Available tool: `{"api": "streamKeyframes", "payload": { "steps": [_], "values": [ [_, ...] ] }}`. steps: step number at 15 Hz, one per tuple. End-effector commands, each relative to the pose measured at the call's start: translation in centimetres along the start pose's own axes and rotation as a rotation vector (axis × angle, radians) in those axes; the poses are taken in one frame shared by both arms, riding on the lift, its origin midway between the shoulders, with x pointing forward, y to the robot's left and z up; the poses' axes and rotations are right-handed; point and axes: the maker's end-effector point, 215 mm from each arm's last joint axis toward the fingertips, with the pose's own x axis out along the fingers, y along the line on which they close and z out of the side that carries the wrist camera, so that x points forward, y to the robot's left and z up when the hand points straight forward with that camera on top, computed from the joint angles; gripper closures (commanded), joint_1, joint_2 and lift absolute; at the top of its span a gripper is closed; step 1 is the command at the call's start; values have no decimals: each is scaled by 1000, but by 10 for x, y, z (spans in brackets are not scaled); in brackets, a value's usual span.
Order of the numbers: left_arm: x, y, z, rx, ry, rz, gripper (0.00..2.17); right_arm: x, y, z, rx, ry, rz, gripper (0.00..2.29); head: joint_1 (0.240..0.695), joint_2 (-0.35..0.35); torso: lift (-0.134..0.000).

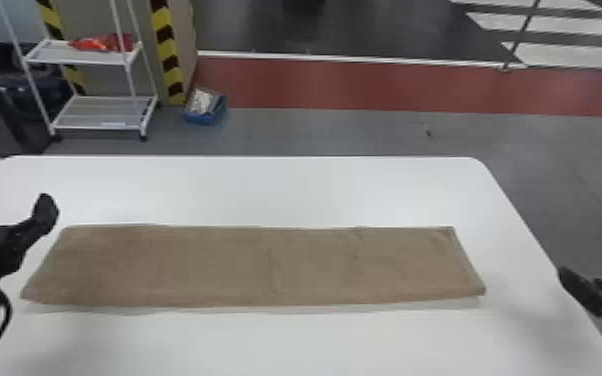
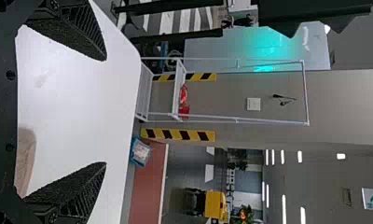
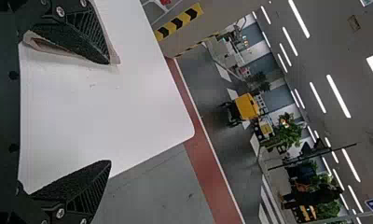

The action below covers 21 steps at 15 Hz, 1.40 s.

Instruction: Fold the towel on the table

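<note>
1. Where the black, two-fingered left gripper (image 2: 105, 111) hangs, just beside the strip's left end, you have its fingers wide apart and empty; the head view's edge crops that arm.
2. Rightward from it lies your brown cloth towel (image 1: 265, 265), a long, flat strip on the white, round-cornered table (image 1: 265, 345), its long axis running left to right. It looks ready for an end-to-end fold, but you can't count its hidden layers.
3. Past the towel's right end, by the table's side edge, your black, two-fingered right gripper (image 3: 110, 112) is spread wide too, holding nothing. It sits farther from the cloth, so expect a longer inward reach. One finger covers part of the towel in the right wrist view.
</note>
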Motion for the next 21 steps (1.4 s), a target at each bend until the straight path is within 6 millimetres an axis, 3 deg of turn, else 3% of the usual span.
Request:
{"api": "streamKeyframes", "payload": {
  "steps": [1,3,6,8,12,14,16,18,19,21],
  "values": [
    [27,37,18,33,-2,47,83,-1,-1,2,-1,-4,1,130,695,-43,-124],
    [37,59,20,59,14,65,83,0,1,1,1,-2,5,130,695,6,-124],
    [39,91,-2,84,93,96,83,0,2,1,1,-1,8,130,695,46,-124],
    [28,95,-8,57,116,81,83,0,3,0,4,-1,11,130,695,79,-124],
    [-9,24,15,54,39,-65,87,2,10,1,3,-16,25,130,695,63,-124],
    [-33,-27,14,61,28,-151,93,2,8,0,1,-18,22,164,695,28,-124],
    [-66,-93,4,73,43,-266,107,1,4,-2,5,-14,15,201,695,-20,-124],
    [-95,-147,-20,57,121,-349,107,1,4,-4,8,-14,15,201,695,-120,-124],
    [-103,-169,-27,57,132,-377,107,1,4,-5,10,-13,14,201,695,-157,-124],
    [-107,-186,-32,59,139,-389,107,1,3,-5,13,-15,13,201,695,-217,-124]
  ]
}}
